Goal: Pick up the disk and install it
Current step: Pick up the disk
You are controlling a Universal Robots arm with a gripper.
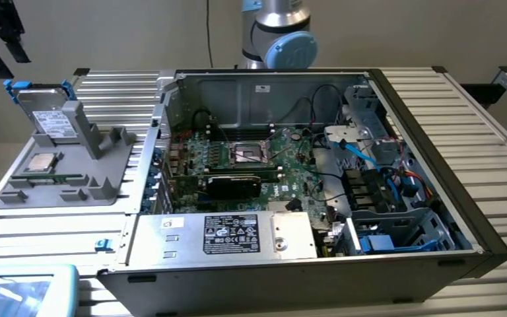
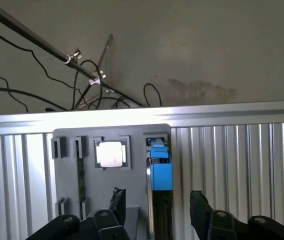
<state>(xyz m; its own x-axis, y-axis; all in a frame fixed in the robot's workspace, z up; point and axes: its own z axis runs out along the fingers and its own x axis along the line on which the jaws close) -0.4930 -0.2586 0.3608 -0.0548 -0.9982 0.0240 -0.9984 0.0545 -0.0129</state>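
Exterior view: a ribbed aluminium table (image 1: 469, 112) carries an open computer case (image 1: 263, 89), lying on its side with the motherboard (image 1: 267, 168) exposed. A silver box with a black label (image 1: 227, 234) sits at the near edge of the case, and the robot arm (image 1: 280, 36) rises behind its far wall. On the exterior view's left, beside the case, stands a grey fixture (image 1: 68, 195). The disk (image 1: 49, 117) stands upright in the fixture's tall holder at the far end, its white label facing the camera and the blue bracket showing at its upper corners. In front of the holder lie a square silver CPU chip (image 1: 40, 163) and, just beside it, a narrow green memory stick (image 1: 55, 177). The gripper (image 1: 2, 49) hangs above and to the exterior view's left of the disk, clear of the fixture.

Wrist view: the gripper (image 2: 157, 194) looks down on the fixture (image 2: 64, 175). Its two black fingers (image 2: 118, 200) are spread wide, holding nothing. The disk (image 2: 160, 170) appears edge-on, blue bracket uppermost, in line with the gap between the fingers, with space on either side of it. The CPU chip (image 2: 111, 154) sits in its recess beside the disk's holder, and the memory stick (image 2: 81, 180) lies in a slot beyond it.
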